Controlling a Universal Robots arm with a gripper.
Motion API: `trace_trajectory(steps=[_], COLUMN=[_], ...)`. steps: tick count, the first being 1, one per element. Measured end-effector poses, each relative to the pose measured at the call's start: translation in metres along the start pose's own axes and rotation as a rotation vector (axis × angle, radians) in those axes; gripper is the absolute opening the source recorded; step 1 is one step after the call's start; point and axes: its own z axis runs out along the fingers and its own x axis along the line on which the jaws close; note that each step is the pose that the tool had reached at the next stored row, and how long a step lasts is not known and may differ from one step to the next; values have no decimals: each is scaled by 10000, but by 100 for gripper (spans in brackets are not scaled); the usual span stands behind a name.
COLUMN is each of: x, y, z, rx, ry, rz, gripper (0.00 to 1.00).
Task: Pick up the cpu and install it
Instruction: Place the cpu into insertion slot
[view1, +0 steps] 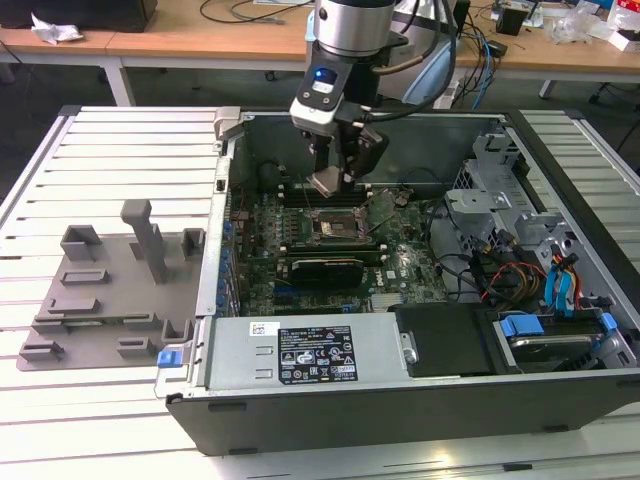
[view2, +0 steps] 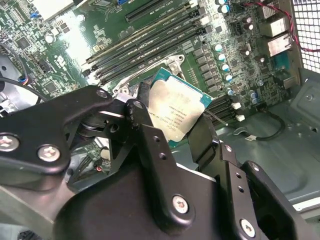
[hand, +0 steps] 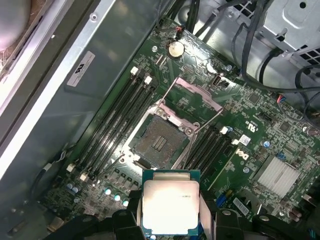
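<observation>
Thin, flat, square cpu (hand: 169, 205): pale metal lid on a green substrate rim, seen from above in the first wrist view. Held by two opp. edges in the gripper (hand: 169, 227), pincer clamped on it, lid face left bare. In the second wrist view, black fingers (view2: 150, 145) bracket the chip either side, chip tilted, not level.

Hangs in air inside the open pc case (view1: 300, 420), above the mobo (view1: 400, 270). Close over the socket (hand: 157, 142) but apart from it, not seated. Socket bare, contact field exposed, retention frame (hand: 192, 95) swung up on the socket's far side. RAM slots (hand: 117, 120) run along both flanks. Grey tray (view1: 110, 290) with raised blocks sits well apart, outside the case at the exterior view's left.

Handling, by judgement:
- Light and stiff, no flex to allow for.
- Smooth lid and thin edges, so prob. slippery if grip is slack.
- Underside contacts and socket pins fragile. Any sideways scrape or drop from height = damage.
- Best hold is by the edges, as now. No pressing on the lid, no touching the underside.
- Needs levelling and corner alignment w/ the socket. Should go in under own weight, no force.
</observation>
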Motion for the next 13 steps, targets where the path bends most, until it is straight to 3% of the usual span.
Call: trace_trajectory(steps=[13], x=[0], y=[0], z=[1], rx=[21], ry=[32], rz=[755], gripper=[55])
